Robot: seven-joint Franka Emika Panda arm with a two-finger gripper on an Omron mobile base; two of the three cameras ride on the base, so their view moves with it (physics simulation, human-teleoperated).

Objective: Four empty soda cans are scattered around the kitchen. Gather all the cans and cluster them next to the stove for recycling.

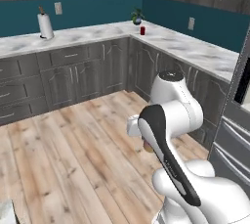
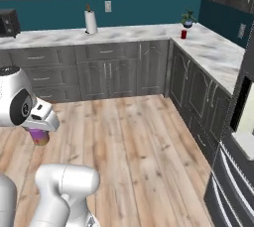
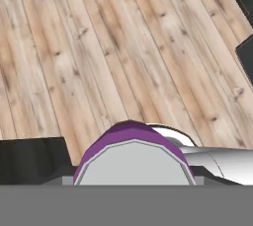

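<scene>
A purple-magenta soda can [image 3: 132, 143] with a silver top sits between my fingers, and my gripper [image 3: 133, 170] is shut on it, held over the wooden floor. From the right base view the same can [image 2: 39, 136] hangs below the white hand [image 2: 37, 114], low at the left. A small red soda can [image 1: 142, 31] stands upright on the marble counter near the corner, far from the arm; it is also the red can [image 2: 183, 34] in the right base view.
A paper towel roll [image 1: 45, 26] and a potted plant [image 1: 137, 16] stand on the L-shaped counter [image 1: 195, 49]. A dark appliance front [image 2: 233, 171] lies at the right. A black appliance [image 2: 9, 22] sits at the far left. Wooden floor [image 1: 73, 145] spreads between.
</scene>
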